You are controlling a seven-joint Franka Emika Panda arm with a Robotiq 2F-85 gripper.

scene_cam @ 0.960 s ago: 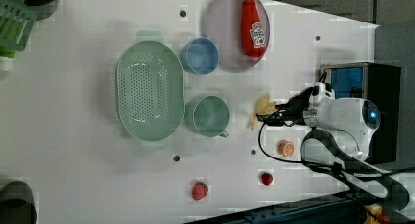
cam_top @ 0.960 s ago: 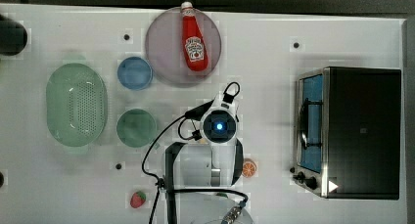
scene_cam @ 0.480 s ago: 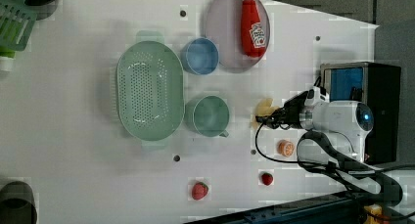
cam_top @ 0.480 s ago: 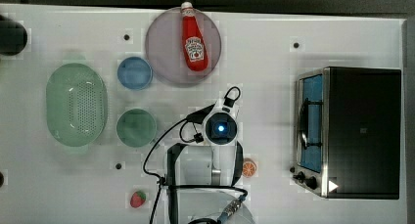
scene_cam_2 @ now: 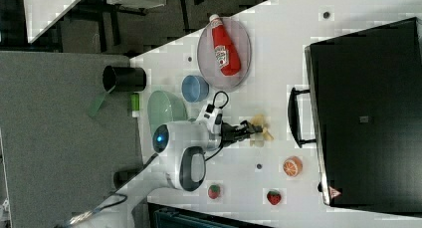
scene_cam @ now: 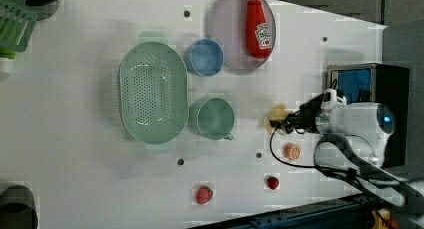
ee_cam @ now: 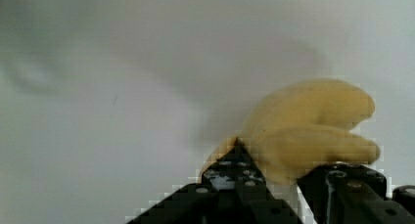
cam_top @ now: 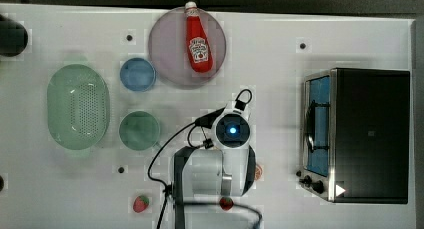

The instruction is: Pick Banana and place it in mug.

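Note:
The pale yellow banana [scene_cam: 277,114] lies on the white table, to the left view's right of the green mug [scene_cam: 215,118]. My gripper [scene_cam: 275,123] reaches down onto it. In the wrist view the banana [ee_cam: 308,121] sits between the two black fingers, and my gripper [ee_cam: 286,160] is closing on it. The right view shows the banana [scene_cam_2: 261,128] at my gripper's [scene_cam_2: 254,130] tip. In the top view the arm's wrist [cam_top: 231,130] covers the banana, and the mug [cam_top: 139,130] stands upright to the top view's left of it.
A pale green colander [cam_top: 78,106] and a blue cup [cam_top: 137,74] stand near the mug. A ketchup bottle [cam_top: 199,39] lies on a round plate [cam_top: 170,54]. A toaster oven [cam_top: 360,134] stands at the top view's right. An orange slice [scene_cam: 291,151] and two strawberries [scene_cam: 203,194] [scene_cam: 272,182] lie nearby.
The fingers stood wide apart a second ago and have closed in on the banana. The arm has shifted slightly closer to it.

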